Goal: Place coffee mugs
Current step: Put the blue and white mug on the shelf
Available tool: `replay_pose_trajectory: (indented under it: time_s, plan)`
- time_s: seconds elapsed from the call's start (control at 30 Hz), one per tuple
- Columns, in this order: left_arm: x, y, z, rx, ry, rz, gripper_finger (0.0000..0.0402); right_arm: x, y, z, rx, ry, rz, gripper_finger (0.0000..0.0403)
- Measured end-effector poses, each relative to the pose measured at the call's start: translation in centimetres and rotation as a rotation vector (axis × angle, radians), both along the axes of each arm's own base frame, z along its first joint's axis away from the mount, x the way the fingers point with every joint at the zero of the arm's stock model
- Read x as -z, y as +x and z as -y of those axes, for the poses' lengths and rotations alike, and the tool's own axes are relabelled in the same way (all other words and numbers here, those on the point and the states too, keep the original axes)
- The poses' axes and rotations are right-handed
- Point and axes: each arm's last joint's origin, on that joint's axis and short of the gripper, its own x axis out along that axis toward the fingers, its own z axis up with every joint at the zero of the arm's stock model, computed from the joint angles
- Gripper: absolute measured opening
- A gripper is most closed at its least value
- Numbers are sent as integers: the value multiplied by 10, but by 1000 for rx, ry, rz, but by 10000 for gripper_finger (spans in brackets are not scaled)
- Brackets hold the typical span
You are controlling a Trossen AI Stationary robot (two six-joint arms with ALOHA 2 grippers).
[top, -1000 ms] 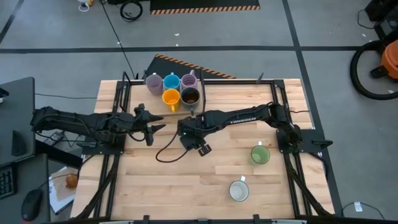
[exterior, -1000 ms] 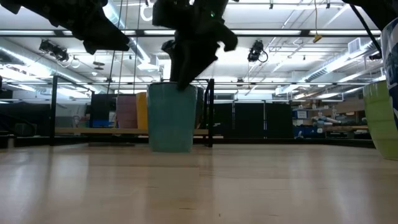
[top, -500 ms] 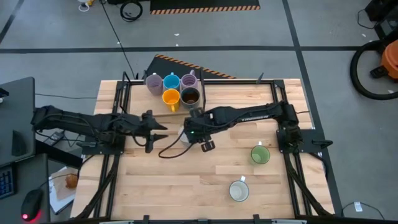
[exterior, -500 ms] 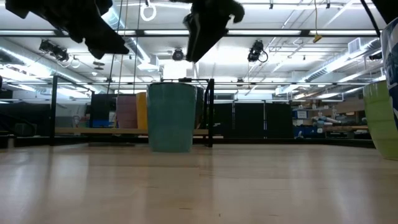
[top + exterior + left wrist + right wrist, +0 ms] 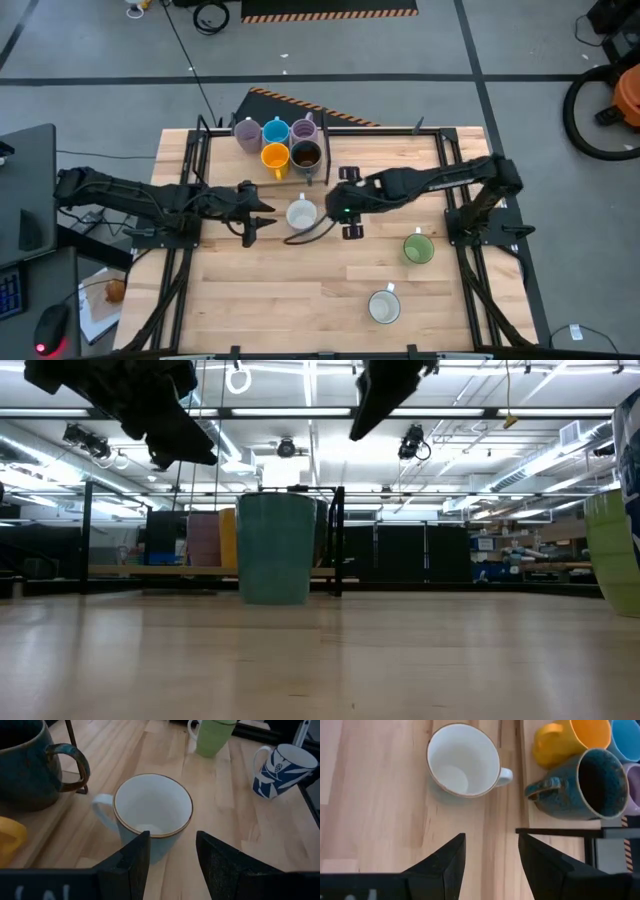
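Observation:
A white mug [image 5: 301, 213] with a brown rim stands upright on its base on the wooden table [image 5: 300, 290], near the middle. In the low view this mug [image 5: 277, 548] looks pale teal. My left gripper [image 5: 262, 212] hovers open just left of it, its fingers pointing at the mug [image 5: 152, 815]. My right gripper [image 5: 346, 218] hangs open to the mug's right, raised above the mug [image 5: 462, 760]. Neither gripper touches it. In the low view my left gripper [image 5: 165, 420] and my right gripper [image 5: 385, 390] are both high above the table.
Several mugs stand grouped at the far edge: two lilac [image 5: 247, 133] [image 5: 303, 131], blue [image 5: 276, 131], orange [image 5: 275, 157] and dark teal-blue. A green mug [image 5: 418, 248] and a blue-patterned white mug [image 5: 384, 306] stand at the near right. Black frame rails [image 5: 190, 170] line both sides.
My right gripper has come up off the white mug's rim and drawn away toward the table's right edge, rolling as it rose. The mug stays standing where it was. My left gripper has edged toward the mug from the left and tipped down a little.

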Motion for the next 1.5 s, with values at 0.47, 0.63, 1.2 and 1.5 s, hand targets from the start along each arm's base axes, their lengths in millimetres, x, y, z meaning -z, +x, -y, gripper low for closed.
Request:
replay_pose_trajectory:
  time_s: [0.47, 0.63, 1.2, 1.5]
  plan:
    - [-34, 53, 4, -3, 22, -175, 167, 30, -63, -6, 33, 27, 234, 188]
    - [-41, 70, 5, -2, 29, -257, 166, 42, -79, -4, 45, 21, 294, 188]
    - [-35, 127, 12, -3, 2, -452, 166, 76, -100, -1, -35, -42, 654, 188]
    - [-28, 140, 15, -23, -23, -464, 166, 94, -114, -4, -62, -13, 770, 188]
